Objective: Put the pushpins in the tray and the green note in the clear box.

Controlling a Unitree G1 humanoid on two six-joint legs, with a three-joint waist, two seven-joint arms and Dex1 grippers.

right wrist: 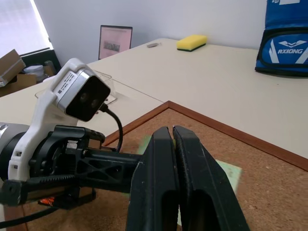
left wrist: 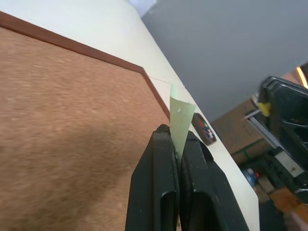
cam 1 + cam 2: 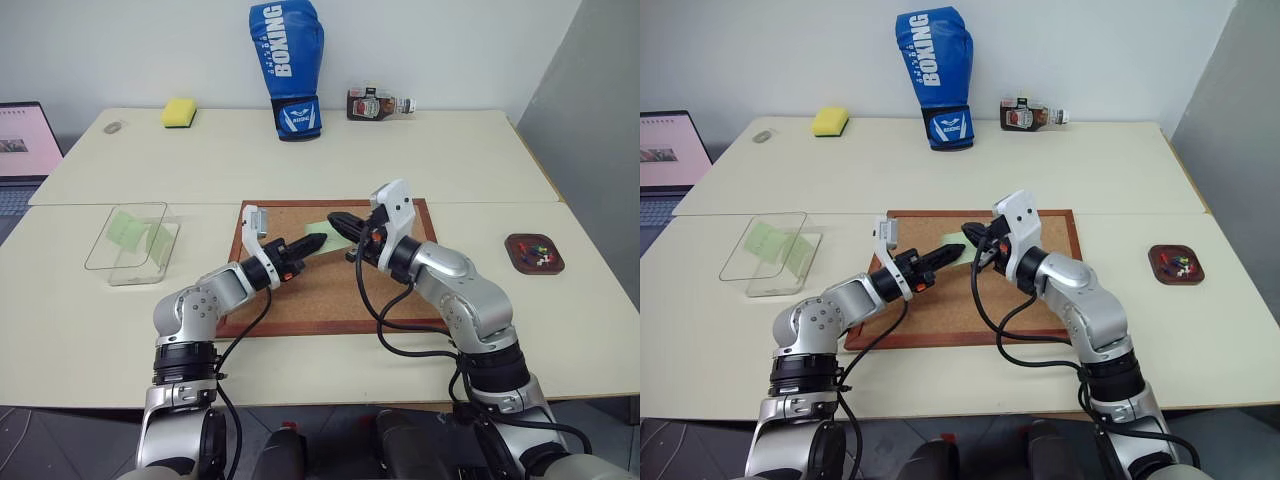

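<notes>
Spanning a pale worktop [image 3: 300, 160] before a white wall, left to right: clear box [image 3: 128, 243], corkboard [image 3: 340, 290], tray [image 3: 534, 253] holding pushpins [image 3: 536, 251]. Both arms reach level over the corkboard. Left tool [image 2: 176, 140] pinches the green note [image 2: 182, 119]; right tool [image 1: 172, 132], pressed together, sits just beside it.

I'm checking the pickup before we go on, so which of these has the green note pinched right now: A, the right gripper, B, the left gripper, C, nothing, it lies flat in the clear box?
B: the left wrist view shows the left gripper shut on the green note.
</notes>
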